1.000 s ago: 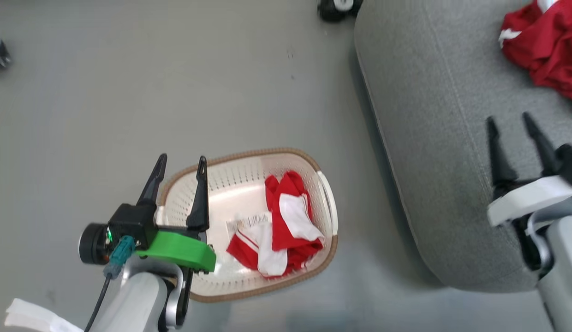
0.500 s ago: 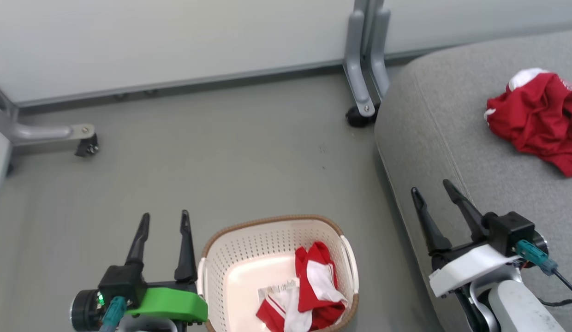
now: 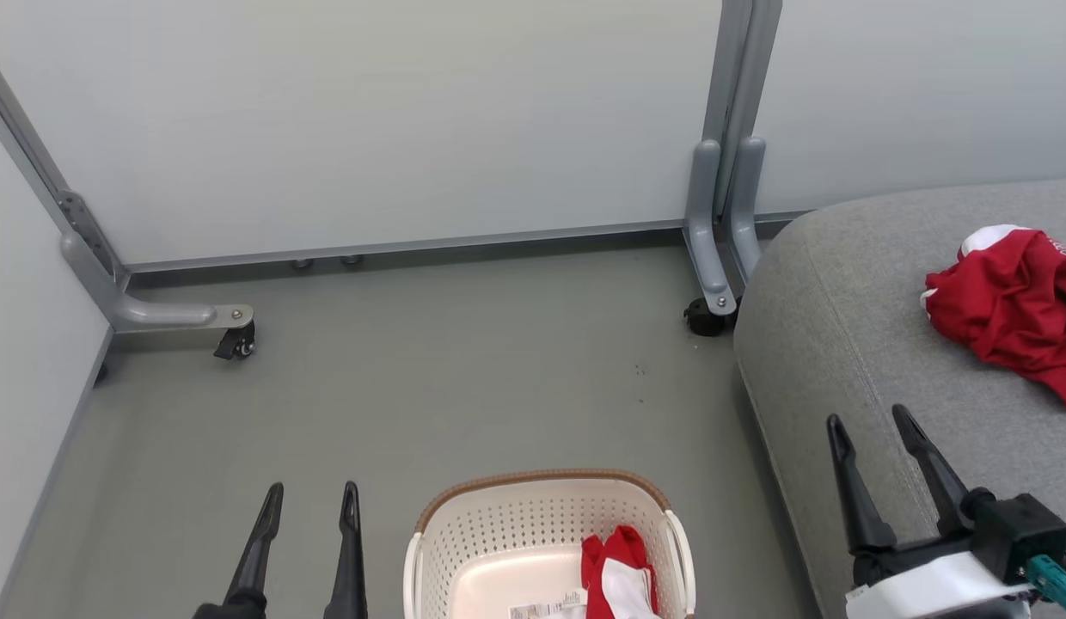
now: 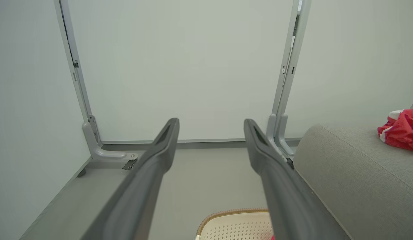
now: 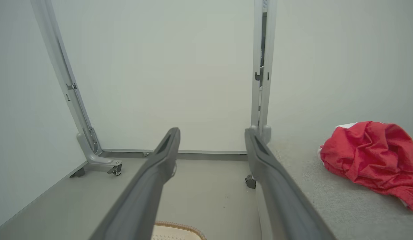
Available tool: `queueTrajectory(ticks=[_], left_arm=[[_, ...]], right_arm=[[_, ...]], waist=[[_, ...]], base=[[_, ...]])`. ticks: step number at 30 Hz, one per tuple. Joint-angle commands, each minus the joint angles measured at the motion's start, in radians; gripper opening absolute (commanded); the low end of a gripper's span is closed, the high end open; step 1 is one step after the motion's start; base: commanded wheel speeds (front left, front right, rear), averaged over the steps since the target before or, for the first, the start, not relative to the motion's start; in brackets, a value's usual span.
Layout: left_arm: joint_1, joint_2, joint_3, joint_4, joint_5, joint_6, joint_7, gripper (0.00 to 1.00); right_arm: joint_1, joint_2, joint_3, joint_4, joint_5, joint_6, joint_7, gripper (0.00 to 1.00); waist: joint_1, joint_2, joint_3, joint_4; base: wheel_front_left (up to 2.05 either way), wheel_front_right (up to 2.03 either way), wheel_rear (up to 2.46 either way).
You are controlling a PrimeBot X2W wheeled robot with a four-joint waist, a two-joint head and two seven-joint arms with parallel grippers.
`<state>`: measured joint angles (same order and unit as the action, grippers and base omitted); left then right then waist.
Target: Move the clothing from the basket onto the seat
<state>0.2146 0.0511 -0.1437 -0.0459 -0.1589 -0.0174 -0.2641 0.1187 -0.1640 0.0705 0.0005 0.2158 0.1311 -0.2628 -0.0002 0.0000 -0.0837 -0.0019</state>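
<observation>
**One garment in the basket, one on the seat, both grippers empty**

The basket [image 3: 464, 537] is cream perforated plastic with rounded corners and a brown woven-look rim; the head view finds a smooth red-and-white garment [image 3: 619, 574] slumped against its right wall beside a paper label [image 3: 546, 610]; the seat [image 3: 842, 361] is coarse grey weave, round-cornered and seamed; the right wrist view brings out the creases of the crumpled red heap [image 5: 369, 156] lying on it; the left gripper [image 3: 313, 487] and right gripper [image 3: 867, 416] stand spread wide, holding nothing.
</observation>
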Motion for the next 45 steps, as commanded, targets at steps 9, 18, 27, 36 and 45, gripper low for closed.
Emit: queueTrajectory(ticks=[9,18,27,36,45], left_arm=[[0.036,0.0,-0.008,0.013,0.021,0.017,0.0,1.0],[0.021,0.0,-0.008,0.009,0.046,0.027,0.0,1.0],[0.015,0.0,-0.016,0.013,0.045,0.032,0.0,1.0],[-0.119,0.0,-0.074,0.133,0.047,-0.02,0.0,1.0],[-0.467,0.001,-0.187,0.446,0.082,-0.09,0.0,1.0]], right_arm=[[0.044,-0.004,-0.009,0.009,-0.027,0.0,-0.003,1.0],[0.042,-0.008,0.009,0.01,-0.033,0.0,-0.003,1.0],[0.027,-0.017,0.014,0.009,-0.027,0.0,-0.003,1.0],[-0.057,-0.034,-0.036,-0.009,0.003,0.0,-0.003,1.0],[-0.259,-0.07,-0.122,-0.053,0.02,0.0,-0.003,1.0]], waist=[[0.0002,0.0,-0.015,-0.005],[0.0002,0.0,-0.006,-0.003],[0.0002,0.0,0.033,-0.003],[0.0002,0.0,0.218,-0.019],[0.0002,0.0,0.507,-0.055]], base=[[0.0,0.0,0.0],[0.0,0.0,0.0],[0.0,0.0,0.0],[0.0,0.0,0.0],[0.0,0.0,0.0]])
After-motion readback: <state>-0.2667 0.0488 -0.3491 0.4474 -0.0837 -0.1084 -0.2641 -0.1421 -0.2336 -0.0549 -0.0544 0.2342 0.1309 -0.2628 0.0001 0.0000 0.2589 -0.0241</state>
